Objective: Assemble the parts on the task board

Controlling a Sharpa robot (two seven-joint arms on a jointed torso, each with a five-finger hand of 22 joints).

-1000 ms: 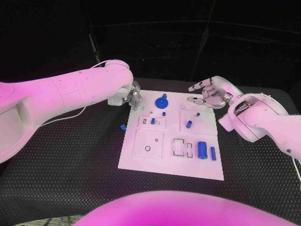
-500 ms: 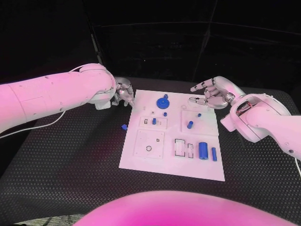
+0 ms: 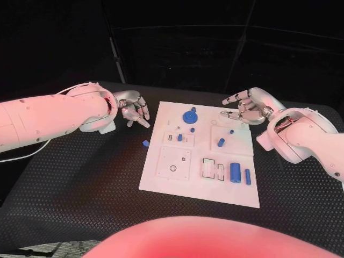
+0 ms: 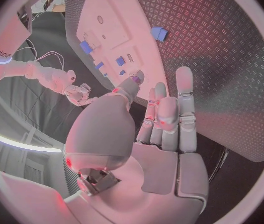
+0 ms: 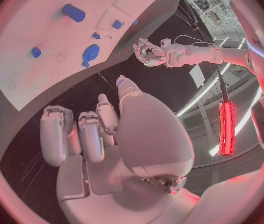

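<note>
The white task board [image 3: 189, 188] lies in the middle of the black table. On it sit a round blue part [image 3: 191, 116], a blue cylinder [image 3: 235, 172] and several small blue pieces. One small blue part [image 3: 145, 143] lies on the table just off the board's left edge. My left hand [image 3: 131, 112] hovers left of the board's far corner, fingers spread, holding nothing. My right hand [image 3: 248, 107] hovers at the board's far right corner, also spread with nothing in it. The left wrist view shows my left hand [image 4: 163, 119] above the mat, with the loose part [image 4: 158, 33] and the board [image 4: 126, 10] beyond.
The right wrist view shows my right hand [image 5: 101, 129], the board [image 5: 20, 30], the cylinder [image 5: 73, 12], the round part [image 5: 90, 52] and my left hand [image 5: 147, 52] across from it. Black ribbed mat surrounds the board on all sides.
My left arm has drawn back to the left, taking the hand off the board's far left corner. My right hand has stayed at the far right corner.
</note>
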